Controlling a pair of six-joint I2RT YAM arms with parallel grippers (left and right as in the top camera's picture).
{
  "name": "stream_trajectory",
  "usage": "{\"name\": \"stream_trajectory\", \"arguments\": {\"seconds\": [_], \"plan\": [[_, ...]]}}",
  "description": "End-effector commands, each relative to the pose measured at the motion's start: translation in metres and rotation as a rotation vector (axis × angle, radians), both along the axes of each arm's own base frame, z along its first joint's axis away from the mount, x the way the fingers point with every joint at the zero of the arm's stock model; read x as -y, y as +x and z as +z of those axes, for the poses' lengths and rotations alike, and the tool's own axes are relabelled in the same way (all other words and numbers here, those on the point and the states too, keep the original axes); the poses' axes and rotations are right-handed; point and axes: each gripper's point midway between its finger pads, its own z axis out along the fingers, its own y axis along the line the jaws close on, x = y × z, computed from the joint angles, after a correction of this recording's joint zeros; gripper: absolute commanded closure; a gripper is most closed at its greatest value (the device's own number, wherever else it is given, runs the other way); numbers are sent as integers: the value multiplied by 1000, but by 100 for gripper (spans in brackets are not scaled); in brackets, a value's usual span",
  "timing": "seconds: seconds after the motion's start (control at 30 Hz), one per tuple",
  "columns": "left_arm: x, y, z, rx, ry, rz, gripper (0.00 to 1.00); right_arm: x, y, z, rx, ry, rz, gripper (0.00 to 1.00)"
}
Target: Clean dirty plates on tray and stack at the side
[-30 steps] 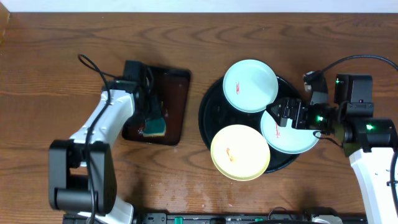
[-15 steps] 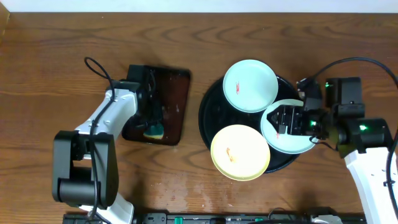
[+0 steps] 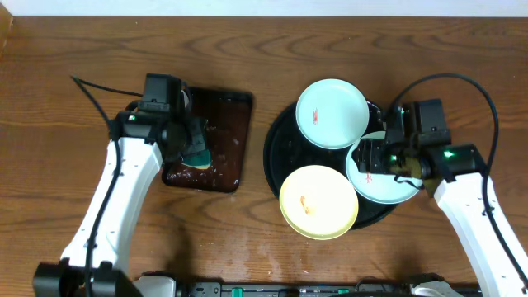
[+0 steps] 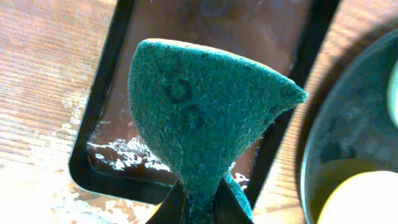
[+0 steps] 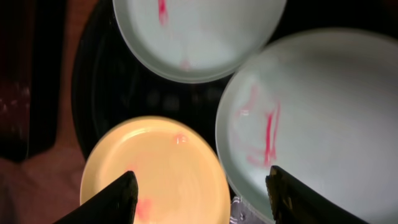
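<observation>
Overhead: three smeared plates (image 3: pixel 332 113) on black tray (image 3: pixel 279 157); left jaws pinch sponge (image 4: pixel 199 118), right jaws spread.

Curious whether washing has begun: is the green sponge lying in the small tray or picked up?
Picked up. The left gripper pinches the sponge, which is squeezed into a fold over the brown tray.
</observation>
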Motion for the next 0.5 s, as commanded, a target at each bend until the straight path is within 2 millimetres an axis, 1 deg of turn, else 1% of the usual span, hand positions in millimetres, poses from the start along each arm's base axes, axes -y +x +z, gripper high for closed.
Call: {"name": "stream_trajectory", "arguments": {"seconds": [0.0,0.03,0.1,0.17,0.23,0.3,0.33,0.47], "plan": [[7,4,21,64,-35,-31,93,-2,13,-2,37,-23,31,37],[7,5,23,72,-34,-34,93,-6,17,-2,32,-11,39,39],[7,5,22,71,-30,-38,92,-14,19,-3,1,21,61,39],[7,2,20,58,-30,-40,93,-24,15,-13,-60,48,86,39],[7,-1,19,41,-30,-41,93,-26,0,-30,-165,40,99,39],[7,-7,17,18,-31,-42,93,-25,-20,-48,-292,18,104,39],[6,-11,17,6,-29,-46,92,-24,-32,-56,-360,7,106,41],[6,-18,15,-18,-25,-55,93,-23,-59,-81,-524,-29,113,48]]}}
